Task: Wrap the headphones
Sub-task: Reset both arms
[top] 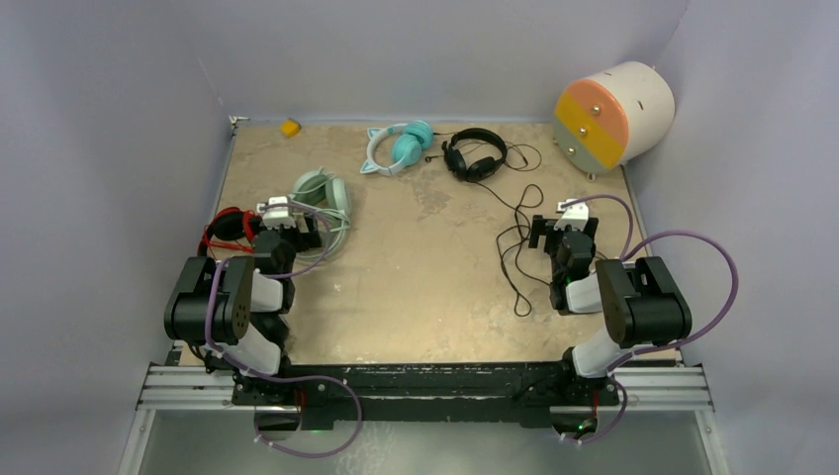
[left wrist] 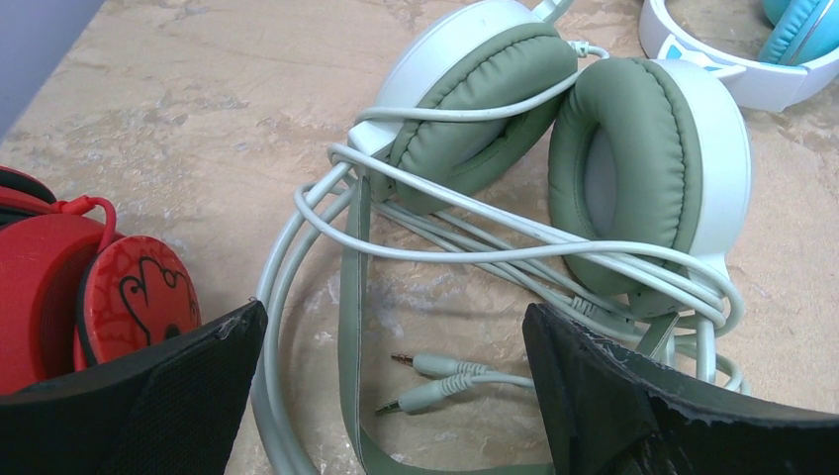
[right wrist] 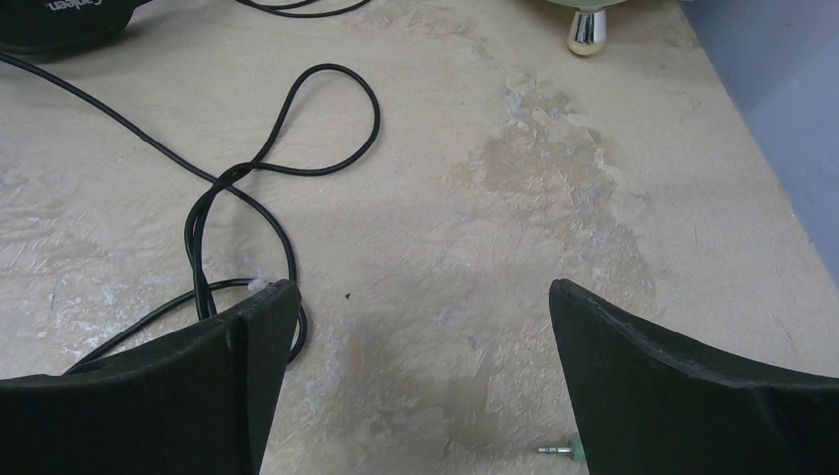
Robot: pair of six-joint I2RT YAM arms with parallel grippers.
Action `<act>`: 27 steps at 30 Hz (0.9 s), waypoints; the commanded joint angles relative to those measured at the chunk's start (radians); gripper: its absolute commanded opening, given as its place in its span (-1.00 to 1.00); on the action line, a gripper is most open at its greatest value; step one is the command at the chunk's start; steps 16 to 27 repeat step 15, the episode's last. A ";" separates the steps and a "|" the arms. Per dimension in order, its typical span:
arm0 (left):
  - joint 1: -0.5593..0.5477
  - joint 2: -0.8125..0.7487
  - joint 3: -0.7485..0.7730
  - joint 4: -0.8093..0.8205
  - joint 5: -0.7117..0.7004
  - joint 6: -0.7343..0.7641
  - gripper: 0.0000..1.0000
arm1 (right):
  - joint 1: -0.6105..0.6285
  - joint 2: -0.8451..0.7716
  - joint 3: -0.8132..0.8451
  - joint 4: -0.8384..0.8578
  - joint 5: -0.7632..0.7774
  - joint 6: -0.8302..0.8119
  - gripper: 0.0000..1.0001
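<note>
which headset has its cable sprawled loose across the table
The black headphones at the far edge: their cable trails in loops toward the right gripper; the mint-green pair has its cable bunched on its cups.

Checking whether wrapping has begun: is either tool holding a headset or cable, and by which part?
Nothing is held. The left tool stands open over the mint-green headphones; the right tool stands open beside the loose black cable.

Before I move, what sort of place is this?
Probably a lab robot test cell: two arms bolted to a metal rail, a worn tabletop boxed in by plain grey walls, and several headsets laid out.
</note>
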 commanded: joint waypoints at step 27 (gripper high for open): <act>0.006 0.007 0.028 0.022 0.027 0.026 1.00 | -0.004 -0.001 0.021 0.047 0.019 0.004 0.98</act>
